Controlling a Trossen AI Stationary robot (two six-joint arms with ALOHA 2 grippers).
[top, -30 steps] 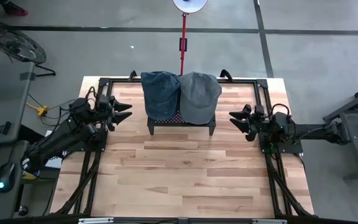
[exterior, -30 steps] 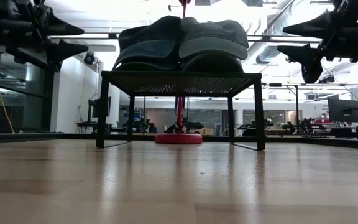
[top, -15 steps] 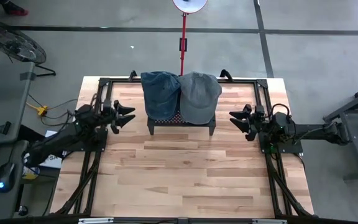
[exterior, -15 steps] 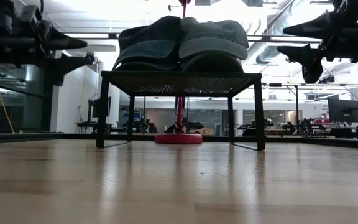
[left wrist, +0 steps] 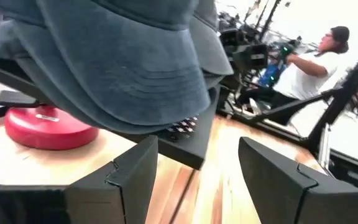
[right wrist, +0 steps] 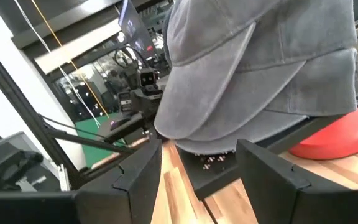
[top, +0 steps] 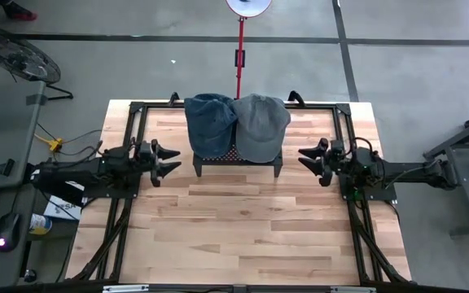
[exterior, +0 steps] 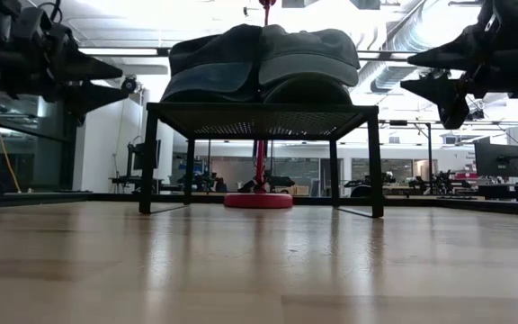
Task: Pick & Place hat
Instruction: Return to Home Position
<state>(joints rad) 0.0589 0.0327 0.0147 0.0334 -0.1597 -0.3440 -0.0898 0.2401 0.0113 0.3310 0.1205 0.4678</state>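
Observation:
Two stacks of hats lie side by side on a small black mesh stand at the table's far middle: blue denim hats on the left and grey hats on the right, brims toward the near side. Both also show in the low view, blue hats and grey hats. My left gripper stands open and level just left of the stand, pointing at it. My right gripper stands open and level just right of the stand. Neither touches a hat.
A black frame runs round the table's edges. A red pole with a round red base stands behind the stand. The wooden tabletop lies bare on the near side. A person shows in the room beyond the table.
My left arm has swung round and moved toward the table's near edge and a little down, so its open gripper now points straight at the stand's left side. The right gripper has dipped a little; the hats have kept still.

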